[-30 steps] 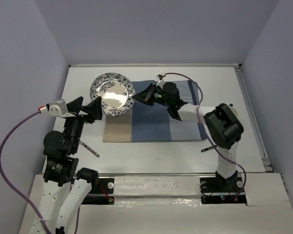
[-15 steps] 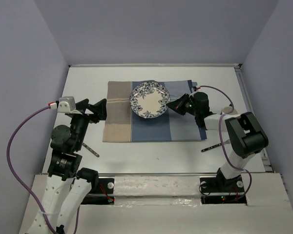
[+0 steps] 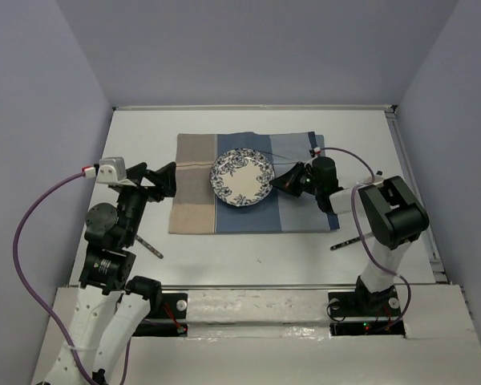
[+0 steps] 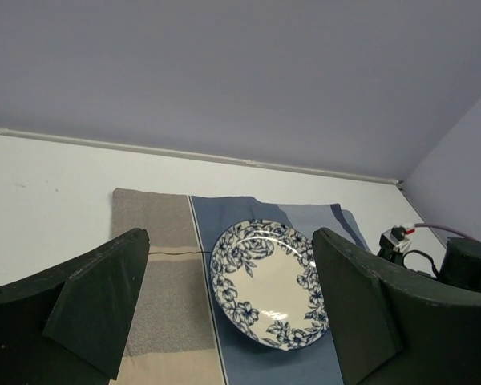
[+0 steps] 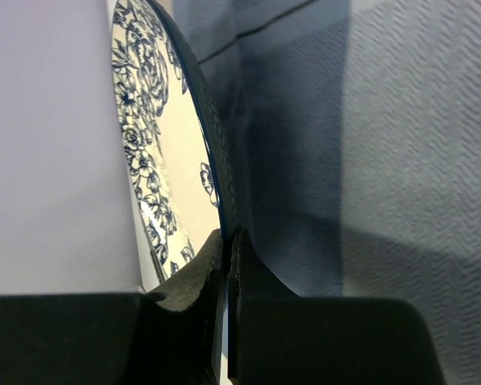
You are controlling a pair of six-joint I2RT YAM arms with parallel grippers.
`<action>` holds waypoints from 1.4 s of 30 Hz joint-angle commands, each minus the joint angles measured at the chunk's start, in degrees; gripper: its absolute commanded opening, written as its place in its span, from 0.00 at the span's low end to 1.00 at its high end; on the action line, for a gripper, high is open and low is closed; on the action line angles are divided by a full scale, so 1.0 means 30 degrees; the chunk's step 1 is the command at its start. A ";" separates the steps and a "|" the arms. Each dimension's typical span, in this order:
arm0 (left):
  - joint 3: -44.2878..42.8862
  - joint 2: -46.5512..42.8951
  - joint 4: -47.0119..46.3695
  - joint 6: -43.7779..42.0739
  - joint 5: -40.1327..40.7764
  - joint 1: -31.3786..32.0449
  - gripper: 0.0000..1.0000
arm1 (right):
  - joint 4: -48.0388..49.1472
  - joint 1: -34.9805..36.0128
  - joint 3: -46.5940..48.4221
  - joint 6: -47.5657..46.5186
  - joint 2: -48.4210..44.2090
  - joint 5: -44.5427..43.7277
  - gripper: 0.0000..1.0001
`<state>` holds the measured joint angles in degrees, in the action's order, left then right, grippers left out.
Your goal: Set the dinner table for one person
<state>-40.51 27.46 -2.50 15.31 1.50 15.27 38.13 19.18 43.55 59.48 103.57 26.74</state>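
The plate point(image 3: 240, 177), white with a blue flower pattern round its border, sits on the blue stripes of the placemat point(image 3: 194, 200), its bare cream centre facing up; whether it lies fully flat cannot be told. The right gripper point(image 3: 279, 181) has its jaws closed on the plate's right rim, and the right wrist view shows the edge of the plate point(image 5: 156, 136) pinched tightly between the two dark fingers point(image 5: 256, 289). The placemat is spread across the middle of the dinner table point(image 3: 248, 253), tan stripe to the left. The left gripper point(image 3: 165, 181) hangs over the placemat's left edge with its jaws spread wide and nothing between them, well apart from the plate point(image 4: 269, 283). A dark utensil point(image 3: 147, 245) lies on the table near the left arm, and a second utensil point(image 3: 346, 241) lies off the placemat's near right corner, beside the right arm.
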 commanded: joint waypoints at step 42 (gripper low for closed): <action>-0.0119 -0.1068 -0.0895 -0.0445 -0.2286 0.1472 0.99 | -1.6778 -0.5102 0.4345 -1.3615 -1.0562 -1.8373 0.62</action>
<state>-40.51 24.84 -2.74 15.22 -3.09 18.22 -4.67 7.55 52.03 24.45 71.16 -18.68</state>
